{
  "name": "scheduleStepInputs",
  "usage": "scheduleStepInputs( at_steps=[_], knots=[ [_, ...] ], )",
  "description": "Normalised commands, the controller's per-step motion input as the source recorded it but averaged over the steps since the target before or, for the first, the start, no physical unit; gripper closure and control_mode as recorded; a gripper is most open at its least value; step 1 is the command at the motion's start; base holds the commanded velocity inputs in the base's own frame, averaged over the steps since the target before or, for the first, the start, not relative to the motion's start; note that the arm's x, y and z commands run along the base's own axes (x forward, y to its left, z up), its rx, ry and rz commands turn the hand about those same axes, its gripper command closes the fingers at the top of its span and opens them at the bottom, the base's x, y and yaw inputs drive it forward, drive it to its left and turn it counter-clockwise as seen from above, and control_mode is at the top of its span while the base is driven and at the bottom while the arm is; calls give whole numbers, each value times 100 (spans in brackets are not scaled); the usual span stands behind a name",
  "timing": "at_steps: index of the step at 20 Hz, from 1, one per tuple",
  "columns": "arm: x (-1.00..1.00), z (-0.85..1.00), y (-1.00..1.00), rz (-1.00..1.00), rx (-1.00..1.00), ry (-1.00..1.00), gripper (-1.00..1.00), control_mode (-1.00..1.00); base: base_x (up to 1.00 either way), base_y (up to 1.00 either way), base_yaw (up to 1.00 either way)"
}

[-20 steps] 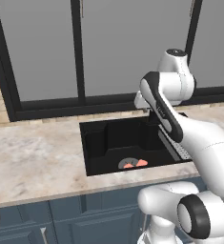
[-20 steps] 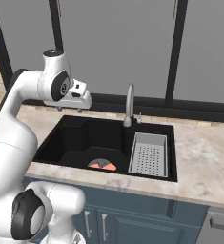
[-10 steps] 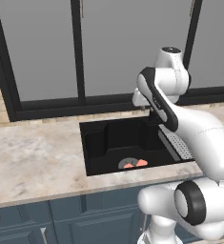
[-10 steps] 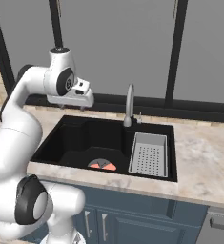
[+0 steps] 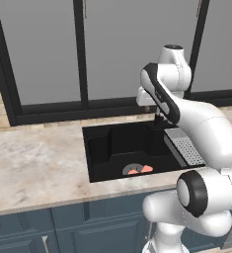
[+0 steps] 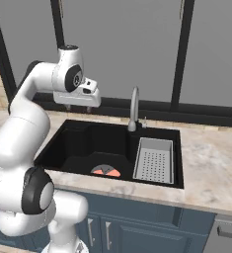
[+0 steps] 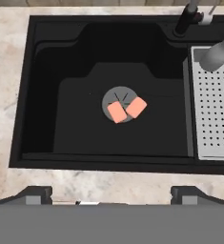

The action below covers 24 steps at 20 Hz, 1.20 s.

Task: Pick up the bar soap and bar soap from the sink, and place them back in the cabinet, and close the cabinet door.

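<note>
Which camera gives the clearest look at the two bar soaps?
The hand view: it looks straight down on both bar soaps, side by side on the sink's round drain. The left and right base views show them small and low, as orange slivers.

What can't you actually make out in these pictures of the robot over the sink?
- Bar soaps: whether they touch or overlap; too small in the base views.
- Drain: partly covered by the soaps.
- Sink near wall: hidden by its own rim in the base views.
- End effector: fingertips cut off at the hand view's bottom.
- Faucet spout: blurred, cut by the hand view's edge.
</note>
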Motion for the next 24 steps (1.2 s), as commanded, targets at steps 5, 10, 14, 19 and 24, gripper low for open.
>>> scheduleStepInputs(
  at_steps=[5, 10, 14, 19, 24],
  knots=[
    [29, -2, -4, 0, 0, 0, -100, -100, 0, 0, 0],
    [26, -14, -6, 0, 0, 0, -100, -100, 0, 0, 0],
    [18, -20, -6, 0, 0, 0, -100, -100, 0, 0, 0],
    [15, -25, -3, 0, 0, 0, -100, -100, 0, 0, 0],
    [12, -28, 0, 0, 0, 0, -100, -100, 0, 0, 0]
  ],
)
